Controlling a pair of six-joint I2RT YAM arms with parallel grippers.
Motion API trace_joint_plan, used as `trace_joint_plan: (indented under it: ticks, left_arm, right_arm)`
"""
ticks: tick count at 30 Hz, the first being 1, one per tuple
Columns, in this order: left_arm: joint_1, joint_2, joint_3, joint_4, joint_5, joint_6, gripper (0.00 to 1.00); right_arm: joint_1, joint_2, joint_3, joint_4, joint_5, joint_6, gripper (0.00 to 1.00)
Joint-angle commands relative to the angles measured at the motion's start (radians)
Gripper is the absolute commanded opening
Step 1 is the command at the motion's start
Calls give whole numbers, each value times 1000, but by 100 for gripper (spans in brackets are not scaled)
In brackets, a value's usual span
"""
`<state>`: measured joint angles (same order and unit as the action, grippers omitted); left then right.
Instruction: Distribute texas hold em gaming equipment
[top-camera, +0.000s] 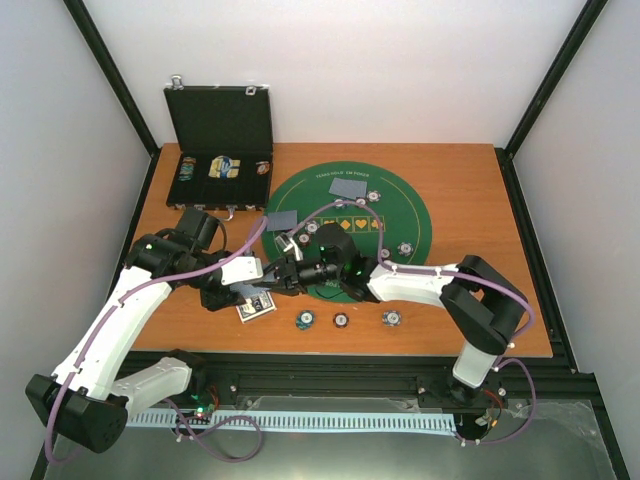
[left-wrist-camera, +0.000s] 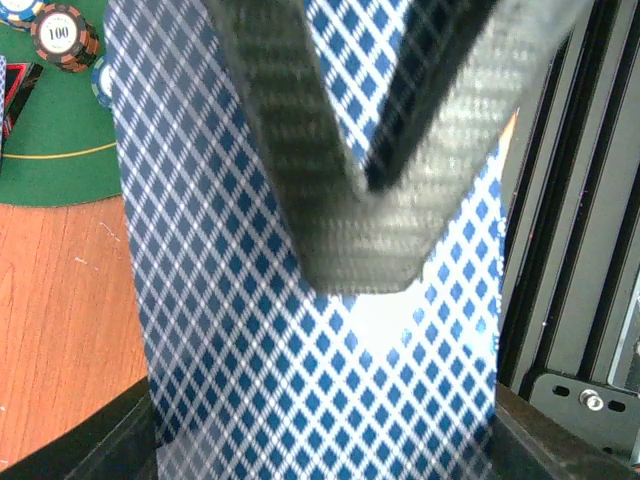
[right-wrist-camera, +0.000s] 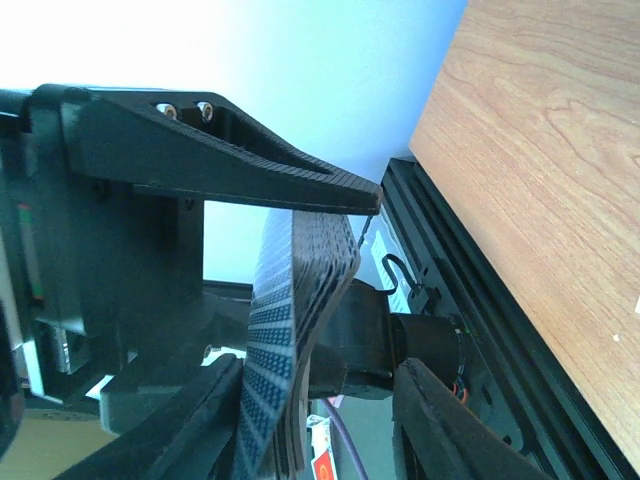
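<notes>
My left gripper (top-camera: 250, 295) is shut on a deck of blue-diamond-backed playing cards (top-camera: 257, 306) near the table's front edge. In the left wrist view the deck (left-wrist-camera: 300, 330) fills the frame, and the right arm's dark woven fingers (left-wrist-camera: 350, 200) press on the top card. My right gripper (top-camera: 285, 272) stands open around the deck's end. In the right wrist view the cards (right-wrist-camera: 290, 330) show edge-on, close to one finger (right-wrist-camera: 195, 420) and apart from the other finger (right-wrist-camera: 450, 430). Single cards (top-camera: 348, 187) (top-camera: 283, 220) and striped chips (top-camera: 372, 197) lie on the green mat (top-camera: 400, 215).
Three chips (top-camera: 304, 320) (top-camera: 341, 320) (top-camera: 392, 318) sit on the wood in front of the mat. An open black case (top-camera: 220, 130) stands at the back left. A chip marked 100 (left-wrist-camera: 60, 35) lies on the green mat (left-wrist-camera: 50, 140). The black frame rail (right-wrist-camera: 470, 260) runs along the table edge.
</notes>
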<state>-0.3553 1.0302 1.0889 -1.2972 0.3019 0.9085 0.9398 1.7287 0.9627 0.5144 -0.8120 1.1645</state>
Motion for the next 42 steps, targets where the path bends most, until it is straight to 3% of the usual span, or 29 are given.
trace_joint_plan:
  ticks: [1, 7, 15, 23, 27, 30, 34, 38, 42]
  left_arm:
    - [1, -18, 43, -12, 16, 0, 15]
    - [1, -16, 36, -8, 15, 0, 15]
    - [1, -19, 33, -10, 8, 6, 15]
    - [1, -29, 16, -11, -7, 13, 15]
    - [1, -28, 16, -15, -7, 12, 15]
    - [1, -27, 17, -16, -6, 8, 15]
    - [1, -26, 18, -15, 1, -1, 15]
    - [1, -23, 26, -18, 4, -9, 15]
    - [1, -26, 29, -20, 5, -12, 15]
  right_arm:
    - [-35, -12, -45, -122, 45, -30, 38]
    - [-35, -39, -24, -148, 53, -36, 20]
    - [-83, -78, -23, -221, 48, -82, 5]
    - [-193, -162, -17, -365, 25, -176, 3]
    - [-280, -159, 105, -639, 51, -368, 3]
    - [-305, -108, 292, -946, 217, -620, 5]
    - [-305, 12, 511, -1195, 590, -849, 3]
    - [-280, 126, 639, -1264, 923, -1000, 3]
    - [-214, 221, 679, -1226, 1246, -1180, 3]
